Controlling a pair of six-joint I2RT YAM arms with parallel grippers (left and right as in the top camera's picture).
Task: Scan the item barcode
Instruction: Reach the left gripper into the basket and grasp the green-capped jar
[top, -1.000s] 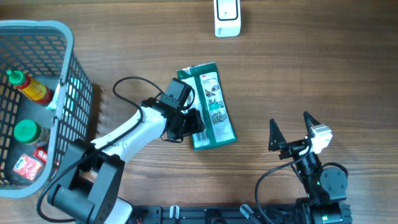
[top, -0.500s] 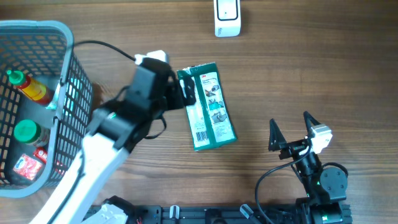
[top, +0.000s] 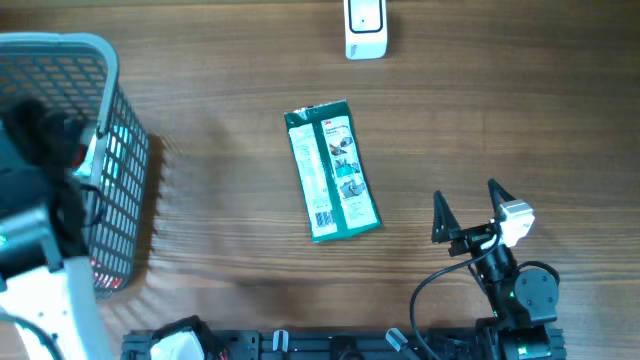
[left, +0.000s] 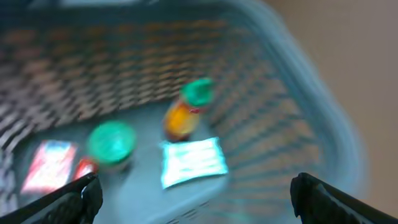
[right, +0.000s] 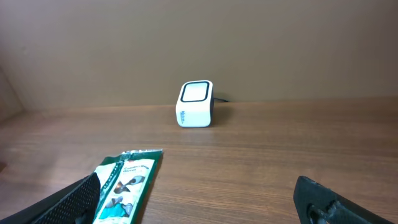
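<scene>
The item, a green packet (top: 332, 172) with a white label, lies flat and alone at the table's middle; its top end shows in the right wrist view (right: 124, 186). The white barcode scanner (top: 366, 28) stands at the far edge, its dark-rimmed window facing up. My left arm (top: 45, 230) is a blur over the basket at the left. The left gripper (left: 199, 190) is open and empty above the basket's inside. Near the front right, my right gripper (top: 465, 195) is open and empty, just right of the packet.
The blue mesh basket (top: 120, 170) stands at the left edge. Inside lie an orange bottle with a green cap (left: 186, 112), a green-lidded jar (left: 112, 140), a red packet (left: 50, 165) and a white-and-teal packet (left: 193, 160).
The left gripper opened and let go of the green packet, then the arm swung left to hang over the basket. The packet stays on the table. The right arm has not moved.
</scene>
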